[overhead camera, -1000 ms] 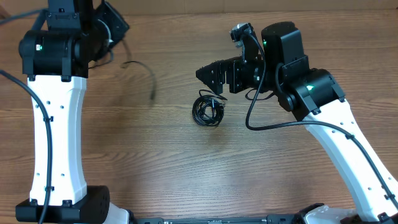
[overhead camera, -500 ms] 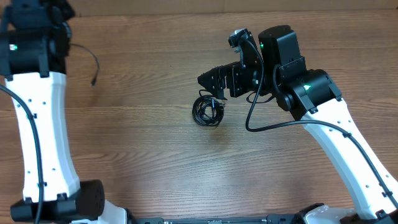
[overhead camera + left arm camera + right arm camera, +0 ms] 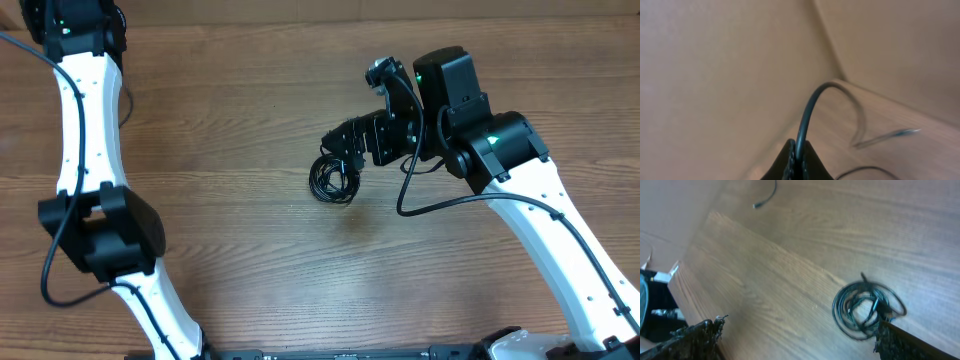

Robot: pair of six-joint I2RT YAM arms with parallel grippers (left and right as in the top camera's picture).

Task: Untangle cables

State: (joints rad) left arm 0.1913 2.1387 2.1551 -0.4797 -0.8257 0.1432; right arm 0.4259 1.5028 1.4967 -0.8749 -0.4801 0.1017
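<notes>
Wood-grain worktop [image 3: 250, 250] | tangled coil of thin glossy black cables [image 3: 335, 180] lay mid-worktop, just toward the near edge from right hand [image 3: 338, 145], which gaped wide and empty | left hand [image 3: 799, 162] pinched one loose black cable strand [image 3: 810, 107] by the far left corner | right arm was nearer the coil

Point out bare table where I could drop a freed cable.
Bare table: the wide stretch between the left arm and the coiled cables, and the front strip between both arms below the coil. Crowded: around the coil, with the open right gripper just behind it.
</notes>
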